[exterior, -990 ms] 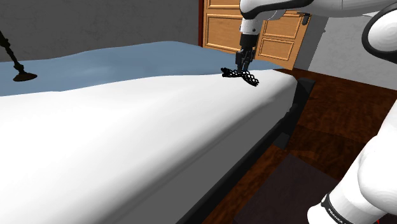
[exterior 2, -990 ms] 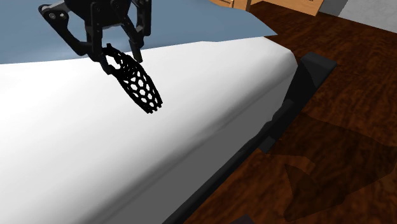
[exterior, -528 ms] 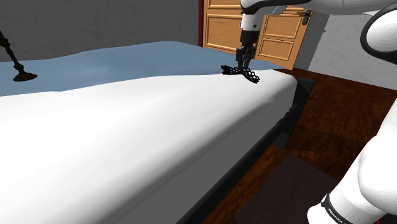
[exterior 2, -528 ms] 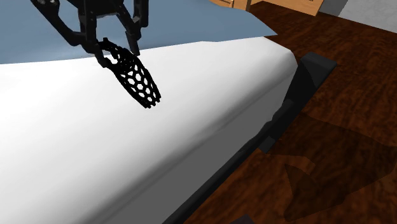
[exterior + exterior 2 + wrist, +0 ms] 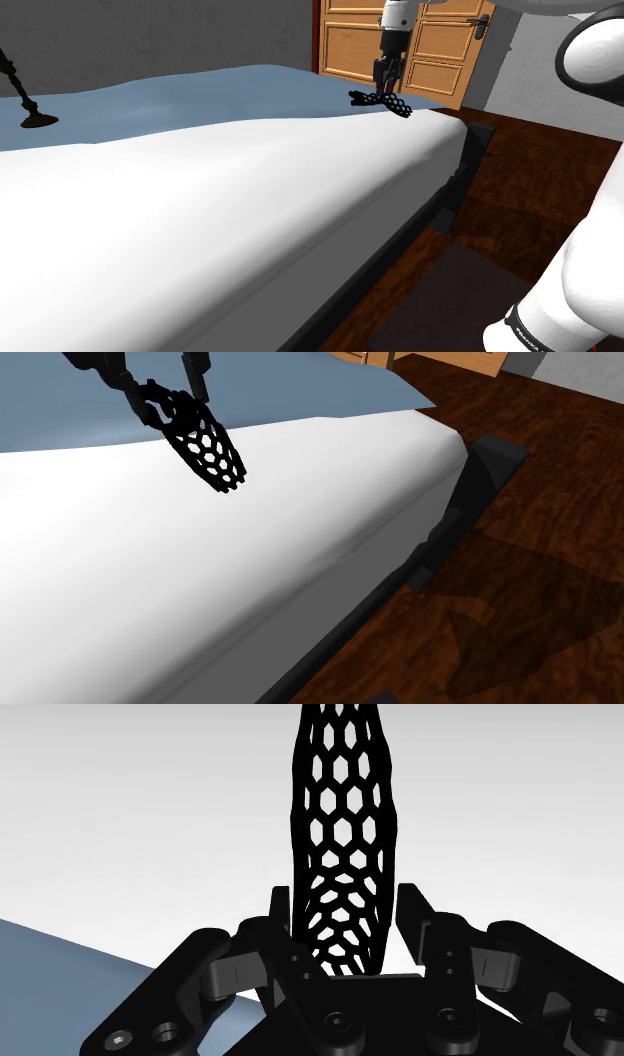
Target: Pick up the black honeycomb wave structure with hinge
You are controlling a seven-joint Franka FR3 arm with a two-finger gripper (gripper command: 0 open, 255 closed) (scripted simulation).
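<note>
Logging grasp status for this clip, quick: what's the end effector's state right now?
End effector: closed, holding the black honeycomb structure near its middle.

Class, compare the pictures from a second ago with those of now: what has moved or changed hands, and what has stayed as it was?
The gripper has risen, carrying the black honeycomb structure higher above the white bed. Nothing was newly grasped or released: the gripper stays shut on it. The bed, the wooden door and the floor are unchanged.
</note>
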